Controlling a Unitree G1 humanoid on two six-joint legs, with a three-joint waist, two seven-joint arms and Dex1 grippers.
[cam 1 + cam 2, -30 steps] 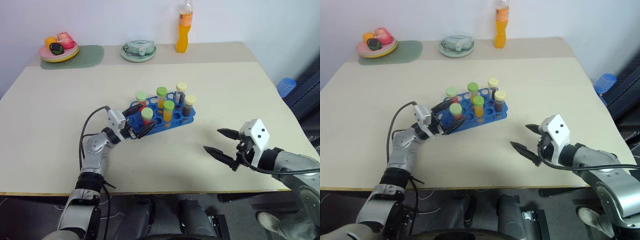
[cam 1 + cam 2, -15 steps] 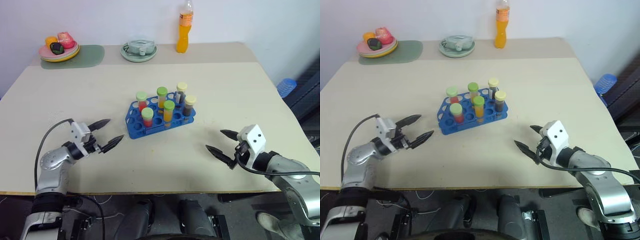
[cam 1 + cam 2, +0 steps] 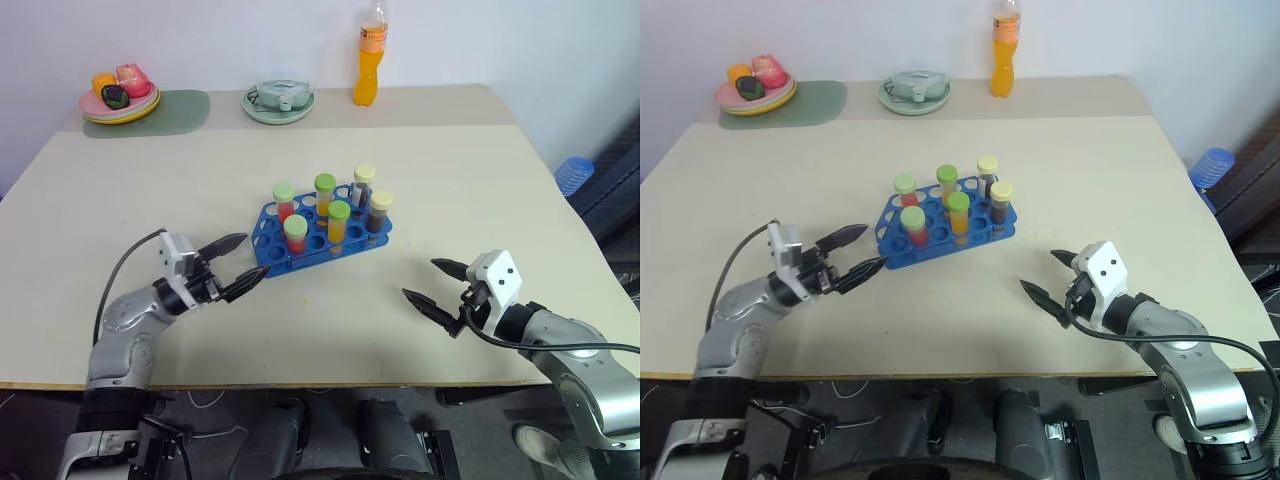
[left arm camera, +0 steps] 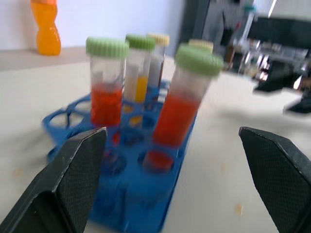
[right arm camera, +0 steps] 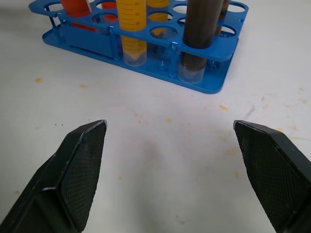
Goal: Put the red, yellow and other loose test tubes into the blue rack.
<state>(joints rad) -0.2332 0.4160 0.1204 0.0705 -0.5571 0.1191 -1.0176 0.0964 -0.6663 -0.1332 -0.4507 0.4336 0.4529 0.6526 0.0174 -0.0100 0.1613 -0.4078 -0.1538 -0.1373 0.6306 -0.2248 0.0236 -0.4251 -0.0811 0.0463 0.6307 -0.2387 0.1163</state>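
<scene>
Blue plastic rack (image 3: 322, 236) stands mid-table, six capped tubes upright in it: two red-filled (image 3: 294, 239), two orange-yellow (image 3: 337, 224), two darker. No loose tube visible, so the loading looks finished.

Left gripper (image 3: 236, 266) just beside the rack's near-left corner, jaws spread, empty. Right gripper (image 3: 434, 287) well right of the rack, likewise spread and empty; only it seems parked clear.

Beige tabletop (image 3: 470, 170); beyond the rack, an orange drink bottle (image 3: 368, 53), fruit plate (image 3: 117, 93), white wall.
</scene>
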